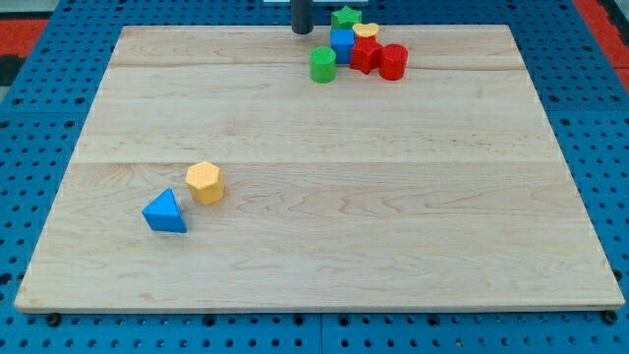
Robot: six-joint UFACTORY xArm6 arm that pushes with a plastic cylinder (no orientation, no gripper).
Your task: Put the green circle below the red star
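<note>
The green circle [322, 65] stands near the view's top, just left of a cluster of blocks. The red star [365, 56] lies in that cluster, to the green circle's right, with a red cylinder [393, 62] on its right side. My tip [302, 30] is at the board's top edge, up and to the left of the green circle, a short gap away from it.
A blue cube [342, 41], a green star [345, 17] and a yellow block [367, 30] crowd the cluster's top. A yellow hexagon [205, 183] and a blue triangle [164, 212] lie at lower left. The wooden board [314, 197] rests on a blue pegboard.
</note>
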